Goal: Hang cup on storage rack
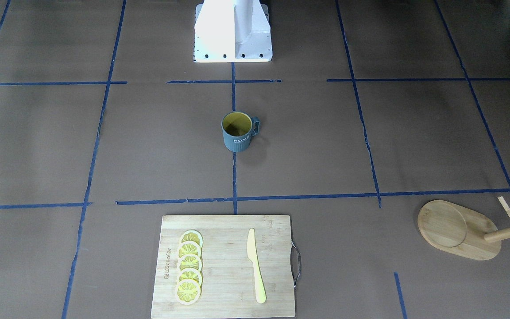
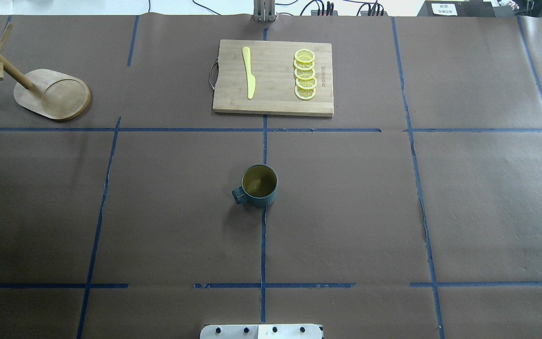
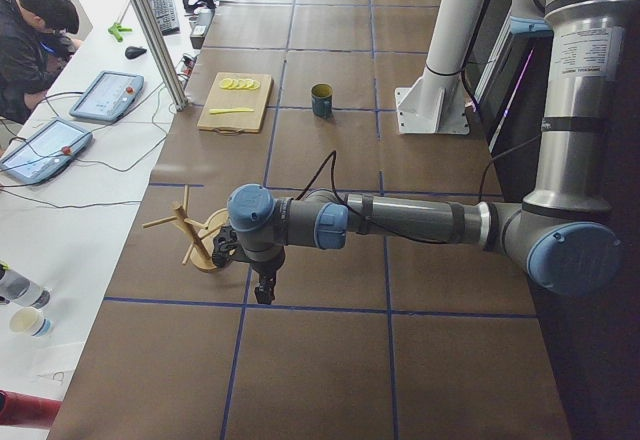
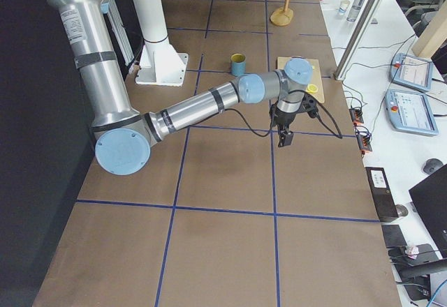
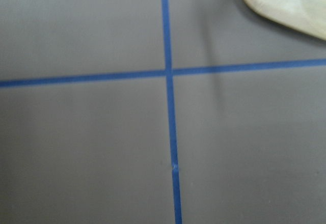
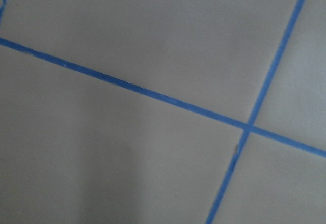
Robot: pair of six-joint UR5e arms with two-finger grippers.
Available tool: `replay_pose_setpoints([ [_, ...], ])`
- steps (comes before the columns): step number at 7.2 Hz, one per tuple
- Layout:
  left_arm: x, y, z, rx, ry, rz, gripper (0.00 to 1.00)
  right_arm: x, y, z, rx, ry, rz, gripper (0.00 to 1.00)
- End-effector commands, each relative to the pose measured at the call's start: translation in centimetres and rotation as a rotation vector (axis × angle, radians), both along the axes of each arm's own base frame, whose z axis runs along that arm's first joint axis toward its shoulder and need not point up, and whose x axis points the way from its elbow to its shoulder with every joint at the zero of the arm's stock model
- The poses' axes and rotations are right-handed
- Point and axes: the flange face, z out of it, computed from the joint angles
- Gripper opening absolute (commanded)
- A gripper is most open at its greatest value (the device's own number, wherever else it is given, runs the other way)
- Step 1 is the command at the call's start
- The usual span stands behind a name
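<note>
The light bamboo storage rack (image 2: 52, 96) with the oval base stands at the far left corner of the brown paper table (image 2: 158, 226). Its post and thin pegs are cut off by the edge in the overhead view, and again in the front view. The left wrist view is blurry. It shows blue tape lines (image 5: 168, 74) and only a corner of pale wood (image 5: 285, 5).

The small dark teal-grey cup (image 2: 259, 186) with the yellow inside stands upright in the middle of the table, on a blue line. Its handle points to the robot's left. It is well apart from the storage rack, and nothing touches it.

Behind it lies a rectangular bamboo cutting board (image 2: 275, 101) with a yellow toy knife (image 2: 248, 73) and a row of yellow lemon slices (image 2: 305, 74) on it.

The left arm reaches out long and flat over the table, with the wrist bent down. The left gripper (image 3: 265, 290) points down just beside the rack's base. It is small and dark, and it shows only from the side, so I cannot tell if its fingers are spread or pressed together.

The right arm also reaches out low and flat. The right gripper (image 4: 285, 138) points down over a blue line well to the right of the cutting board. I cannot tell how far open it is either. The right wrist view shows only blurry paper and tape.
</note>
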Motion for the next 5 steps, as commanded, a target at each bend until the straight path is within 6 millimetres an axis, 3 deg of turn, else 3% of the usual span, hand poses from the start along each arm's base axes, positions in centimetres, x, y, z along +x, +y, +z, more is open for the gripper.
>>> replay_pose_setpoints([
  [1,0.0,-0.6,-2.5,0.071,0.003,-0.001,1.00,6.3,8.5,9.8,-0.087,0.009,0.046,1.00],
  [2,0.2,-1.0,-3.6,0.097,0.015,0.005,1.00,6.4,8.5,9.1,-0.092,0.013,0.099,1.00],
  [3,0.5,-0.8,-5.9,0.160,0.070,0.014,1.00,5.9,7.3,7.9,-0.074,0.013,0.140,1.00],
  [5,2.1,0.0,-8.5,0.318,0.258,0.069,1.00,5.6,6.6,7.1,-0.035,0.005,0.138,1.00],
])
